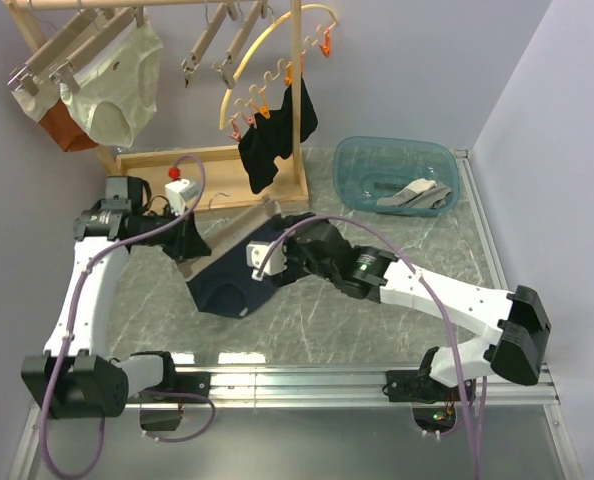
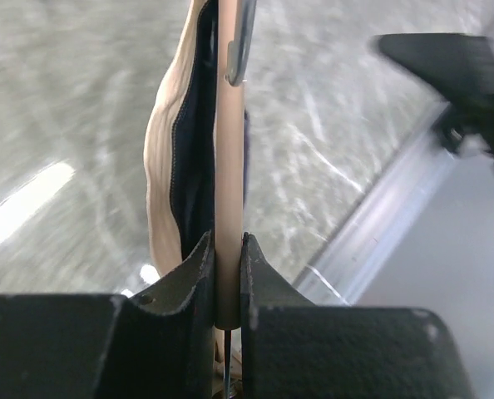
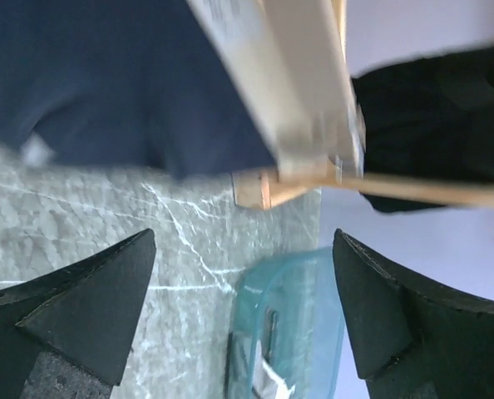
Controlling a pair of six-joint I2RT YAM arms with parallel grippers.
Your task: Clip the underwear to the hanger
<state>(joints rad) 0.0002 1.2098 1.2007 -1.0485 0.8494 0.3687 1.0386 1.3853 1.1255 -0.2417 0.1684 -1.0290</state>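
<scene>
Centre of the bench point(image 1: 307, 338): left fingers point(image 2: 185, 278) pinch one hanger point(image 2: 228, 166) set against one navy underwear point(image 1: 227, 280); right fingers point(image 3: 89, 299) spread wide.

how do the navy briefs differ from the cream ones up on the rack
Colour: the underwear is dark navy with a tan waistband; the cream briefs are off-white. Place: the underwear is held up above the table beside the hanger in the left gripper; the cream briefs hang high on the rack. Both are briefs.
</scene>
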